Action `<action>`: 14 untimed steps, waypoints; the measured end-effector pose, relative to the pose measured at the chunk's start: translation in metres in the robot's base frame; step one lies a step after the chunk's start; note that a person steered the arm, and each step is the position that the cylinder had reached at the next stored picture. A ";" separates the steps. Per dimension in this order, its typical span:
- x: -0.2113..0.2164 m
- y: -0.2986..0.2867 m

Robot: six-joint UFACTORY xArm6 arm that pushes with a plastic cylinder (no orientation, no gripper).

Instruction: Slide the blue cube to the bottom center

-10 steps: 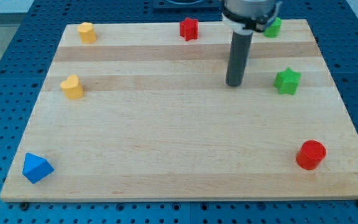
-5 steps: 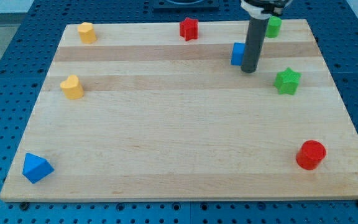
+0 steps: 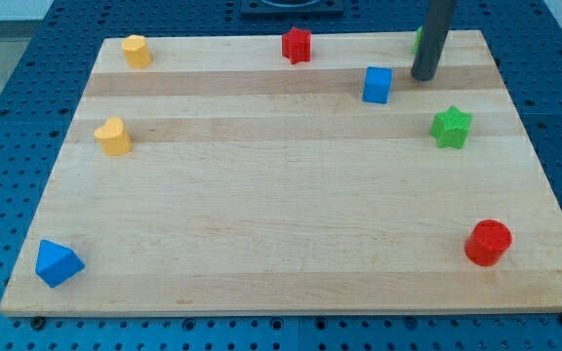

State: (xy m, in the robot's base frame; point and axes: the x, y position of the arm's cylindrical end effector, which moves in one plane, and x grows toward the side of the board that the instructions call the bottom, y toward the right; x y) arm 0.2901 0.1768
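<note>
The blue cube (image 3: pixel 378 84) sits on the wooden board (image 3: pixel 281 224) near the view's top, right of centre. My tip (image 3: pixel 423 77) is just to the cube's right and slightly above it, a short gap away, not touching. The dark rod rises from there out of the view's top.
A green star (image 3: pixel 451 127) lies below and right of my tip. A green block (image 3: pixel 419 41) is mostly hidden behind the rod. A red star (image 3: pixel 297 45), two yellow blocks (image 3: pixel 137 50) (image 3: pixel 113 136), a red cylinder (image 3: pixel 487 242) and a blue pyramid-like block (image 3: pixel 57 262) lie elsewhere.
My tip has moved up and to the right, from in front of the blue cube to its right side. The cube, hidden before, now shows fully and has not moved.
</note>
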 end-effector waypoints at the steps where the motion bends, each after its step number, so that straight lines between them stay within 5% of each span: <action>1: 0.000 -0.035; 5: 0.047 -0.087; 11: 0.176 -0.147; 14: 0.187 -0.084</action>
State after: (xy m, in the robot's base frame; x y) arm 0.4770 0.0928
